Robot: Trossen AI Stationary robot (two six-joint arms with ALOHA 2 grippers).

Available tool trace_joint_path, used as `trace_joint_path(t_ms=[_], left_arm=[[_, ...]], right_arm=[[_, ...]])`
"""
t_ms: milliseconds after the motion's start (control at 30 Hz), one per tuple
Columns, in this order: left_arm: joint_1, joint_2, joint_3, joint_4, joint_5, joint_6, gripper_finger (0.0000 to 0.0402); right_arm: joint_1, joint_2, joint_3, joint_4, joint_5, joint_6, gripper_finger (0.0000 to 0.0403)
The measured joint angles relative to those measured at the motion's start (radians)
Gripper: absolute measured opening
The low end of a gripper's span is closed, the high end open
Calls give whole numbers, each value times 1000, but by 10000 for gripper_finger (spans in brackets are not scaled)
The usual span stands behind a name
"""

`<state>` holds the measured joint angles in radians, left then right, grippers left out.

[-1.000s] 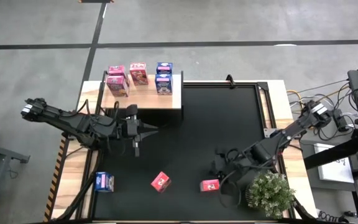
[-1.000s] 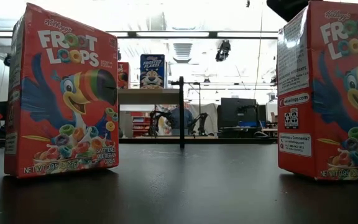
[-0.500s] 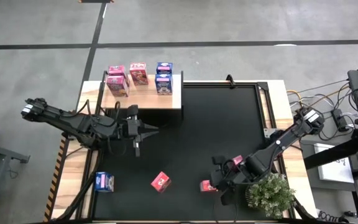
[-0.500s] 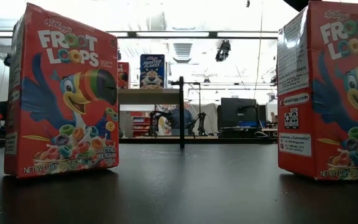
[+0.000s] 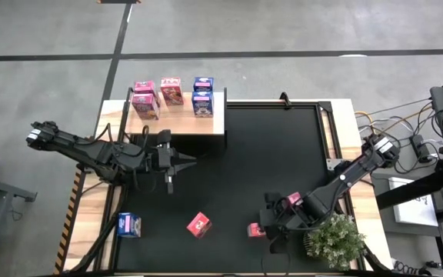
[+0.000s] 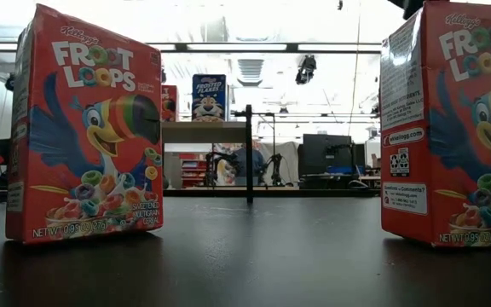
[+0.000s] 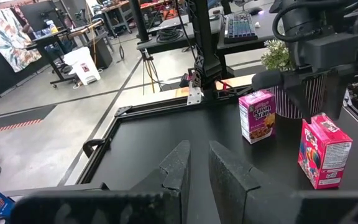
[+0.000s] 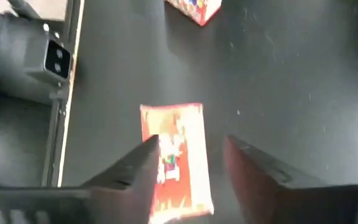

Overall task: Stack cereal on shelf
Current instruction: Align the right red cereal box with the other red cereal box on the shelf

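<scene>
A pink cereal box (image 5: 255, 229) stands on the black mat near the front edge. My right gripper (image 5: 265, 222) is directly above it, open, with one finger on each side of the box's top (image 8: 174, 149). The box also shows in the left wrist view (image 7: 324, 151). Another pink box (image 5: 199, 224) and a blue one (image 5: 130, 225) stand farther left. The pale wooden shelf (image 5: 179, 121) at the back left holds pink boxes (image 5: 145, 101) and blue ones (image 5: 202, 96). My left gripper (image 5: 181, 161) waits open, level above the mat in front of the shelf. My right gripper comes at the pink box from above, fingers pointing down, one finger (image 8: 138, 168) at the box's edge and the other (image 8: 257, 171) apart from it. Whether a finger touches the box, I cannot tell. The box stands upright on the mat.
A potted plant (image 5: 334, 238) stands at the front right corner, close beside my right arm. A black post (image 5: 284, 98) rises at the mat's far edge. The middle of the mat (image 5: 268, 154) lies bare between the two arms.
My right gripper has moved toward the table's near edge and down, from behind the pink box to right over it. The box has stayed in place.
</scene>
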<state>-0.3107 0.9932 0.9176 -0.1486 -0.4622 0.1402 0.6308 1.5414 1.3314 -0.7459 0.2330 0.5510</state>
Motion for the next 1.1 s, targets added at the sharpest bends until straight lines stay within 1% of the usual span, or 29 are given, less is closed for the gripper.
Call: trace_joint_path(t_ms=[100,167,233,333,433,533,800,1100], left_arm=[[0,0,0,0,0,0,39],[0,0,0,0,0,0,39],[0,0,0,0,0,0,39],[0,0,0,0,0,0,39],[0,0,0,0,0,0,39],[0,0,0,0,0,0,39],[0,0,0,0,0,-8,39],[0,0,0,0,0,-10,39]], right_arm=[[9,4,-3,-34,-1,26,236],[11,16,-4,-49,-5,29,263],[16,32,-5,-56,-5,29,283],[19,51,-4,-49,-5,29,297],[20,71,-2,-48,-21,29,297],[19,78,-2,-49,-31,29,288],[17,34,2,-69,-23,59,264],[24,22,11,-65,-35,74,258]])
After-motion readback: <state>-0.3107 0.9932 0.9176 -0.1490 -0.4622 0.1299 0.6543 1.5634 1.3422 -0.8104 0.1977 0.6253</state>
